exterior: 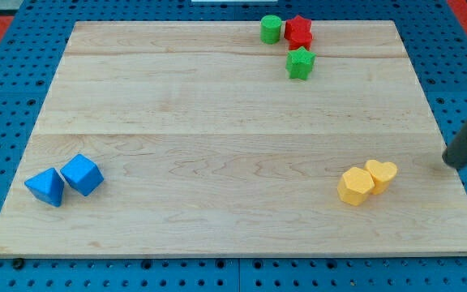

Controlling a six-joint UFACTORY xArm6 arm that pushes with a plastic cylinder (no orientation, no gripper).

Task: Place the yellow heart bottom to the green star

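Note:
The yellow heart [382, 173] lies on the wooden board [217, 154] at the view's lower right, touching a yellow hexagon-like block [355, 186] on its left. The green star [300, 63] sits near the view's top, right of centre. My tip [453, 165] is at the view's right edge of the board, about 90 pixels right of the yellow heart and slightly above it, touching no block.
A green cylinder [271, 29] and a red star [299, 32] stand just above the green star at the board's top edge. Two blue blocks [46, 186] [82, 174] lie together at the view's lower left. A blue pegboard [6, 81] surrounds the board.

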